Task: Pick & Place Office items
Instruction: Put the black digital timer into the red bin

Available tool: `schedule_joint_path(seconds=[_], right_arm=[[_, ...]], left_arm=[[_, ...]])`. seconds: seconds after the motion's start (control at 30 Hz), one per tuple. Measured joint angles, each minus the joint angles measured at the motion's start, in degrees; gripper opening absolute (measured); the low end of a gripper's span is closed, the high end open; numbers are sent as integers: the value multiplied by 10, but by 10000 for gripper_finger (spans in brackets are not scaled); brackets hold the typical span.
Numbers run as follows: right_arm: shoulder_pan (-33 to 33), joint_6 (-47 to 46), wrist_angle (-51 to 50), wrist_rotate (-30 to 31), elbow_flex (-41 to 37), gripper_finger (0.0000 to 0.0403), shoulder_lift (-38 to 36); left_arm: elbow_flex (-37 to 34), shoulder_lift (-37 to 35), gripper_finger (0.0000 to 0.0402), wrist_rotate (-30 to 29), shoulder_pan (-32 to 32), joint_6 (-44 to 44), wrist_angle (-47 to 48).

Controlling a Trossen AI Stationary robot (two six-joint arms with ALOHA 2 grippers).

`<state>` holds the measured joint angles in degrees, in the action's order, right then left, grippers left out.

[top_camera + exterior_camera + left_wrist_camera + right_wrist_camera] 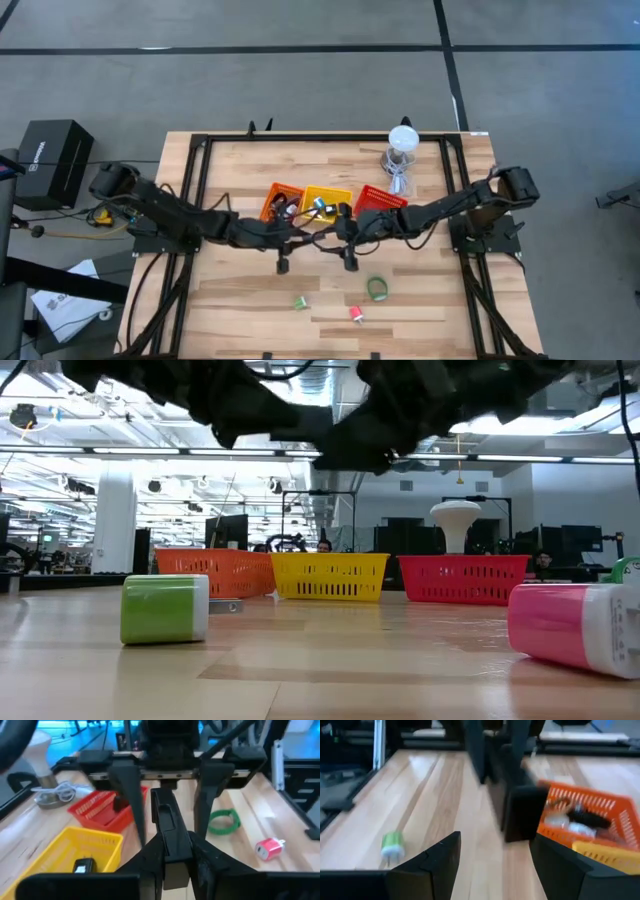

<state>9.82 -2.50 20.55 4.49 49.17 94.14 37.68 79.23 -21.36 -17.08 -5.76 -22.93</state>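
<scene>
Pale wooden table (240,310) carries three mesh baskets in a row: orange basket (282,202), yellow basket (326,201), red basket (379,201). Both arms meet just in front of the yellow basket. The left claw (165,870) pinches a slim black piece (165,827), seemingly passing it toward the right claw (495,862), which stands wide and holds nothing. This looks like a handover between arms. Next, the right claw needs to close squarely on that piece before the left lets go. Beyond the yellow basket toward the front edge lie a green ring (377,289), a green plug (300,302) and a pink plug (356,314).
</scene>
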Motion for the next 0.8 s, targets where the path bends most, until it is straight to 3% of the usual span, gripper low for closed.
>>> schedule_joint_path(seconds=[0.23,0.53,0.8], right_arm=[[-7,0,-12,-4,51,227,29],[-2,0,-14,-5,53,223,20],[-1,0,-13,-6,53,146,26]], left_arm=[[-24,-13,58,3,0,8,5],[-24,-12,53,1,-1,7,-1],[-24,-12,56,-1,-1,6,-2]])
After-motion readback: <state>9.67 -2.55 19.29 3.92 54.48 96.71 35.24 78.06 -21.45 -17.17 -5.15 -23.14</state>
